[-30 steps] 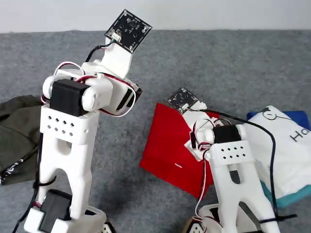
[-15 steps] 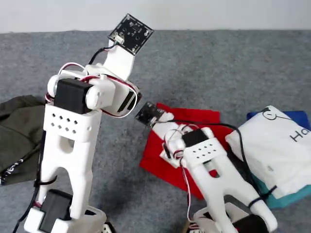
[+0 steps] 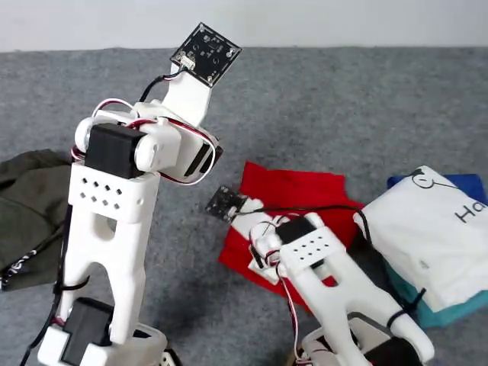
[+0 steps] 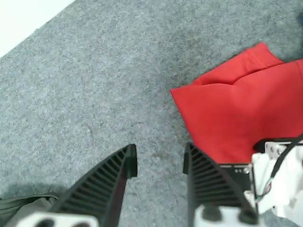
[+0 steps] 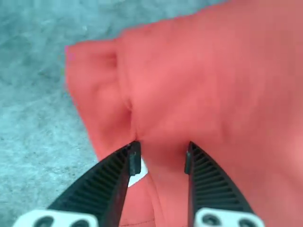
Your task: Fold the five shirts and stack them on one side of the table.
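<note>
Down at the right fingers point(image 5: 128, 163), the two ribbed tips stand spread apart, holding nothing, low over a raised crease of the red shirt point(image 5: 213, 85) near its edge; a small white tag point(image 5: 137, 178) shows between them, and whether they touch the cloth cannot be told. The left fingers point(image 4: 124, 165) are likewise released and empty, hanging high above bare grey bench point(image 3: 343, 99) just beside a corner of the red shirt. Two arms stand side by side, and five shirts can be counted: the red one lying flat in front of the right arm, a dark olive shirt point(image 3: 27, 198) crumpled at the left edge of the bench, and at the right edge a folded white shirt point(image 3: 435, 236) resting on a teal shirt point(image 3: 427, 309), with a blue shirt point(image 3: 473, 183) peeking out behind them. Compared with a second ago, the right arm has swung leftward across the red shirt, so its wrist camera board point(image 3: 225, 203) now sits at that shirt's left edge rather than at its far edge; the left arm has barely shifted, and the shirts lie as they did. Wide grey bench lies open beyond the red shirt up to the white wall point(image 3: 305, 23), and also between the red and olive shirts.
</note>
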### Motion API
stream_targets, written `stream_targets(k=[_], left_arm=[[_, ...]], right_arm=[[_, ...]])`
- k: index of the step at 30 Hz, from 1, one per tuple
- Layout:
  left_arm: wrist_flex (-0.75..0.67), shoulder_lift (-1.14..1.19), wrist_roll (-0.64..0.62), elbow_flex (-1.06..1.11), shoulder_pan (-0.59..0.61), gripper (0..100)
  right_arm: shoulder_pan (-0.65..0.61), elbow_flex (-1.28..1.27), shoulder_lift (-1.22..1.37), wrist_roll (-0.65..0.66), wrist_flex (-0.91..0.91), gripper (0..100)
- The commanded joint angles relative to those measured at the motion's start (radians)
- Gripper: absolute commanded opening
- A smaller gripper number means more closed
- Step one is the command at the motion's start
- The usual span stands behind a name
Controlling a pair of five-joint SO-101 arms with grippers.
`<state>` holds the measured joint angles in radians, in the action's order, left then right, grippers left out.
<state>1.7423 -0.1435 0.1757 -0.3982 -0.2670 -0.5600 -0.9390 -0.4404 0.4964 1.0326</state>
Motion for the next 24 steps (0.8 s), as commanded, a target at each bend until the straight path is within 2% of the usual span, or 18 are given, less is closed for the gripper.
stream_targets(k=[1,4,6,11,15,24], left_arm=[[-0.011,-0.017,0.017,-0.002,0.006,17],[-0.009,-0.017,0.017,-0.002,0.006,17],[-0.009,-0.017,0.017,-0.002,0.006,17],[-0.009,-0.017,0.017,-0.002,0.006,17],[-0.009,-0.017,0.017,-0.002,0.006,17],[-0.012,-0.017,0.018,0.038,0.006,17]], right_arm=[[-0.071,-0.018,-0.033,-0.008,-0.03,15.8],[-0.127,-0.02,-0.041,-0.008,-0.028,15.8],[-0.105,0.0,-0.044,-0.006,-0.022,15.8],[0.147,0.166,-0.077,-0.003,0.045,15.8],[0.338,0.258,-0.099,0.089,0.019,15.8],[0.507,0.269,0.087,0.144,-0.105,15.8]])
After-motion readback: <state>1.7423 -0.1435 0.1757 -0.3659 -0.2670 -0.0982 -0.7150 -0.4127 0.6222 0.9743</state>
